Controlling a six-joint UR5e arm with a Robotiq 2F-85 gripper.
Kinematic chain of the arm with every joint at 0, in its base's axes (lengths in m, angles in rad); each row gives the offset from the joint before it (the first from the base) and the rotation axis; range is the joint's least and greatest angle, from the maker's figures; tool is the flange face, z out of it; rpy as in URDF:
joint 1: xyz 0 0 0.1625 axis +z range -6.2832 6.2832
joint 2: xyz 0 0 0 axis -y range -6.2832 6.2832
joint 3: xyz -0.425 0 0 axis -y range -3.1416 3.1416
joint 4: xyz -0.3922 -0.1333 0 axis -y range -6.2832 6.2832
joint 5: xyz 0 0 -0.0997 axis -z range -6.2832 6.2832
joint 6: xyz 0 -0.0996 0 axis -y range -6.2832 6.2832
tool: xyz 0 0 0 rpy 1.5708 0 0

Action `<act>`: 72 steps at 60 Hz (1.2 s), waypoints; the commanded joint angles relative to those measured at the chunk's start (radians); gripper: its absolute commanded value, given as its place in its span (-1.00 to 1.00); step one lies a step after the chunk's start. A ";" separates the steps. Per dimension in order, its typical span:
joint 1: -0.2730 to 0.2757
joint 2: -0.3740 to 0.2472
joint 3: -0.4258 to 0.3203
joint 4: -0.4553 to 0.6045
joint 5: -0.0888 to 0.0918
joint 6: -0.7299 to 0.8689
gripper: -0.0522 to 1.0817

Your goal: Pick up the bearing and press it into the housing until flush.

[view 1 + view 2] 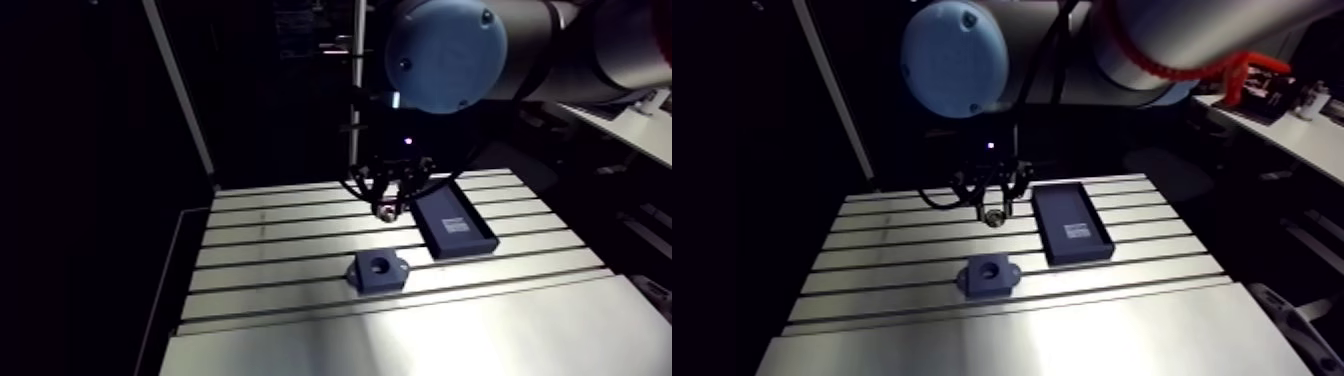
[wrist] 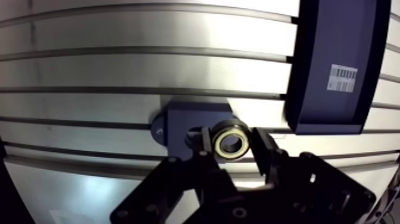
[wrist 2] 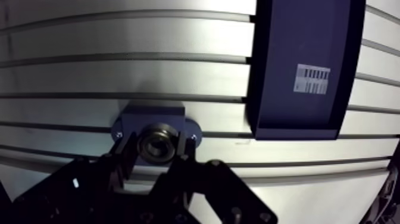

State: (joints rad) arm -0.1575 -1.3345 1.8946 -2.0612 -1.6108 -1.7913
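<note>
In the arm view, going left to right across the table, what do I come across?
Housing → tray. The bearing, held in the gripper, hangs over the same sideways span as the housing, so I leave it out.

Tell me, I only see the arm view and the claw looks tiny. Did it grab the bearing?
Observer: Yes. In the wrist view the bearing sits clamped between the gripper's two fingers.
Operator: Is it in the housing yet?
Observer: No. The housing lies on the table beyond it, with a small bright dot on each ear.
Operator: Anything in the tray?
Observer: In the part of the tray shown, only a white label with a barcode.
</note>
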 commanded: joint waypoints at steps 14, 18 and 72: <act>0.008 -0.027 0.067 -0.052 -0.001 -0.001 0.30; 0.010 -0.027 0.078 -0.065 -0.001 -0.003 0.30; 0.022 -0.018 0.142 -0.124 0.001 -0.007 0.31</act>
State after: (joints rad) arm -0.1355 -1.3558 2.0252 -2.1747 -1.6099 -1.7981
